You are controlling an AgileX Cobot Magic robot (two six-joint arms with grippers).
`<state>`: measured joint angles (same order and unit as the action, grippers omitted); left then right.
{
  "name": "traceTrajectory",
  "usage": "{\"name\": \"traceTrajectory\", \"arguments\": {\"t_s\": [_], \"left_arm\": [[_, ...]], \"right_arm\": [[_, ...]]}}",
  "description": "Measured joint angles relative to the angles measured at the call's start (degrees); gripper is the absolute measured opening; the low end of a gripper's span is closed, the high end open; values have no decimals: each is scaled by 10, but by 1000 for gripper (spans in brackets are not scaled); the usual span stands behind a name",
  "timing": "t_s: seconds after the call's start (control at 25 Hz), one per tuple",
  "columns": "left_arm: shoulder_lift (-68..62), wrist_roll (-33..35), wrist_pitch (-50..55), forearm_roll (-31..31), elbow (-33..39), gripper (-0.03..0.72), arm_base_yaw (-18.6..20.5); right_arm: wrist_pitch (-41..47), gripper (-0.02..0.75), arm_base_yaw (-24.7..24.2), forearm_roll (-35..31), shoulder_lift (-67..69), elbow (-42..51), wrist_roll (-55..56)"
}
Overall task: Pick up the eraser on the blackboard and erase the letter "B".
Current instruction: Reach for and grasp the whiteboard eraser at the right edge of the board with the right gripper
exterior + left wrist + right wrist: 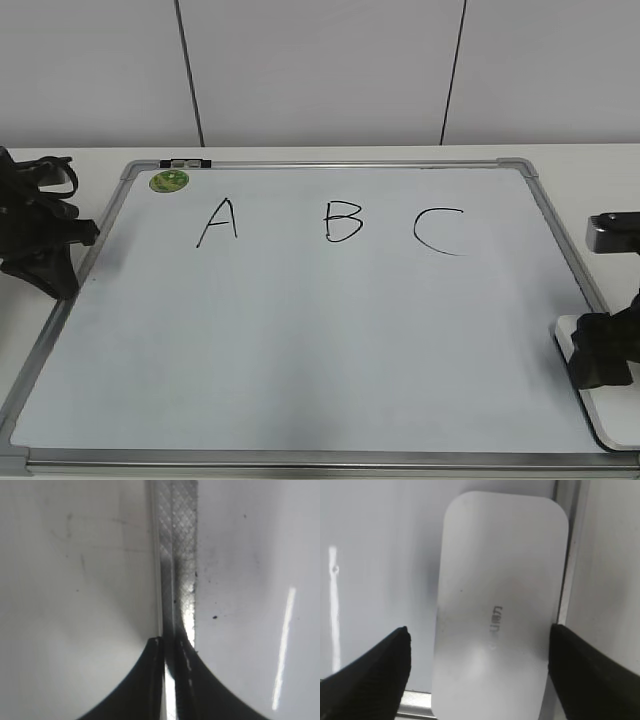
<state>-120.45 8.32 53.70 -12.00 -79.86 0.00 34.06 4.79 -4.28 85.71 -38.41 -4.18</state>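
Observation:
The blackboard (300, 330) is a white board in a silver frame, lying flat on the table. It carries black letters "A" (218, 222), "B" (342, 221) and "C" (440, 230). The white eraser (612, 418) lies at the board's near right corner, over the frame. In the right wrist view the eraser (500, 605) shows small grey print on top. My right gripper (603, 355) is open, and its fingers (479, 630) straddle the eraser without touching it. My left gripper (60, 270) is shut and empty at the board's left frame (177, 540), with its fingertips (167, 642) over the frame.
A round green sticker (169, 181) and a small clip (186, 162) are at the board's far left corner. A white wall rises behind the table. The board's right frame (570, 555) runs beside the eraser.

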Motion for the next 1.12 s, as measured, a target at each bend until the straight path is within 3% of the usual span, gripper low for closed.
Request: {"name": "traceTrajectory", "arguments": {"t_s": [1.12], "left_arm": [[0, 0, 1, 0, 0, 11, 0]], "right_arm": [[-18, 613, 0, 7, 48, -3, 35]]}}
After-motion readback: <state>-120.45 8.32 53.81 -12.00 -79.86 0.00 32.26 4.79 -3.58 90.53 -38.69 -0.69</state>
